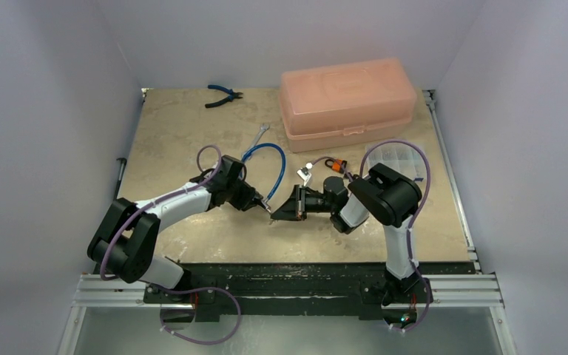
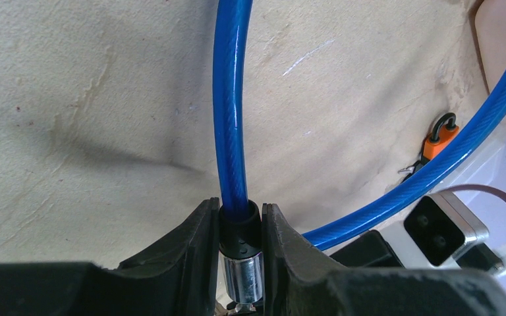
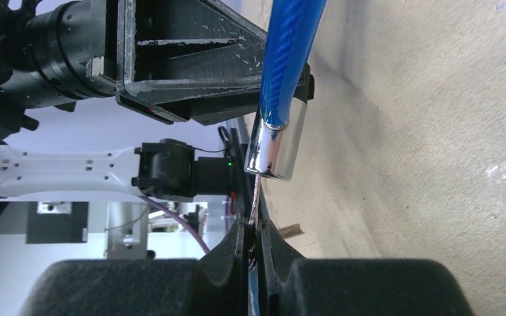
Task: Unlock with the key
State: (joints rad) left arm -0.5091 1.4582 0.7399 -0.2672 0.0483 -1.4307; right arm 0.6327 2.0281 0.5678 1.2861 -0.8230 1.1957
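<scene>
The left gripper [image 2: 240, 220] squeezes the lock [image 3: 275, 148] in the middle of the table [image 1: 185, 133]. At 3 o'clock from it, the right gripper [image 3: 253, 232] pinches the key [image 3: 255, 197]. The key's tip reaches the lock. If the key pushes in crooked, it may bend or slip out.

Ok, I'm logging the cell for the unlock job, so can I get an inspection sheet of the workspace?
Surface: tan tabletop, scuffed.
Job's things: blue cable lock; thin silver key meets its chrome barrel at the end.
Clutter: pink plastic toolbox, blue-handled pliers, silver wrench, orange padlock.
Hands: left hand shut on the lock's black collar; right hand shut on the key.
Cables: purple cables loop along both arms.
Surroundings: plain white walls on three sides.
</scene>
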